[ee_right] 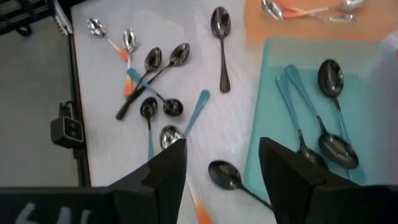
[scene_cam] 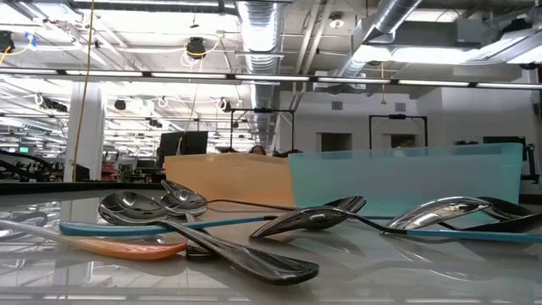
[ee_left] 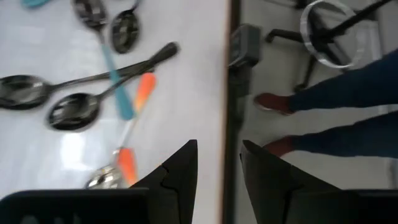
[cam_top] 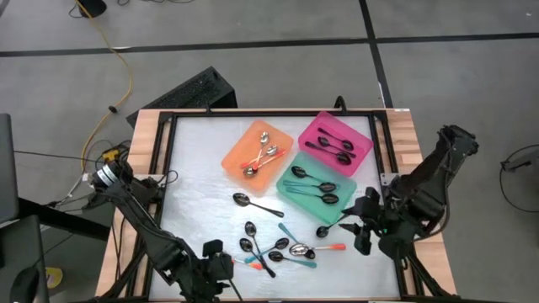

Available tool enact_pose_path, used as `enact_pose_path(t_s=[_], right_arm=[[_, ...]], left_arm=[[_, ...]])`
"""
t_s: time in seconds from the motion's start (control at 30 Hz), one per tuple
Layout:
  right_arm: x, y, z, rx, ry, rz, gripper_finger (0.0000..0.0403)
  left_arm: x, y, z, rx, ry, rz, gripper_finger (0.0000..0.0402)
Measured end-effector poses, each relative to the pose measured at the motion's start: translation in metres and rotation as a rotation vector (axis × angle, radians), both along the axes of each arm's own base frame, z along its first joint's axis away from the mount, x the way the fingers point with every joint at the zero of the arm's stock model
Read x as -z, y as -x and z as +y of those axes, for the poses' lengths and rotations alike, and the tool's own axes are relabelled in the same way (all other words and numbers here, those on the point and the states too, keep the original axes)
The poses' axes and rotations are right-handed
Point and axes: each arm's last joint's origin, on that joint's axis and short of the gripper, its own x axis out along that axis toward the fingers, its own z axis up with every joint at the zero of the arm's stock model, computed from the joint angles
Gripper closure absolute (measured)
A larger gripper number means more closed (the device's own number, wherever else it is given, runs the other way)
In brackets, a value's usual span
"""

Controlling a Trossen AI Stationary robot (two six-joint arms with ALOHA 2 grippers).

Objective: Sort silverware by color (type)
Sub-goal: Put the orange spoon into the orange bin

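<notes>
Done: some spoons are lying in the orange tray (cam_top: 236, 157), teal tray (cam_top: 290, 191), pink tray (cam_top: 364, 135) | Left: loose spoons (cam_top: 274, 249) are waiting near the counter's front edge | right hand (cam_top: 364, 225) is hovering wide, empty, by teal tray | left hand (cam_top: 210, 268) slightly open, empty, at front edge.

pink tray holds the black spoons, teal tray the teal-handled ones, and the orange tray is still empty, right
Not quite. The orange tray is not empty: the high view shows several shiny spoons with orange handles lying in it. The rest holds: black spoons lie in the pink tray, and teal-handled spoons lie in the teal tray.
</notes>
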Motion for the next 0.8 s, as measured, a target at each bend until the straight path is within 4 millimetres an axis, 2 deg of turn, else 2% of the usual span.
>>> enact_pose_path(t_s=[0.27, 0.4, 0.53, 0.8], right_arm=[[0.022, 0.011, 0.006, 0.049, -0.038, 0.017, 0.0196], [0.028, 0.014, 0.009, 0.047, -0.048, 0.020, 0.0196], [0.033, 0.018, 0.012, 0.035, -0.055, 0.023, 0.0196], [0.035, 0.019, 0.012, 0.038, -0.056, 0.025, 0.0196]], left_arm=[[0.009, 0.010, -0.003, -0.001, -0.064, 0.012, 0.0294], [0.023, 0.018, -0.007, -0.020, -0.051, 0.019, 0.0294], [0.037, 0.024, -0.014, -0.044, 0.013, 0.006, 0.0294], [0.052, 0.037, -0.016, -0.106, 0.037, 0.052, 0.0294]])
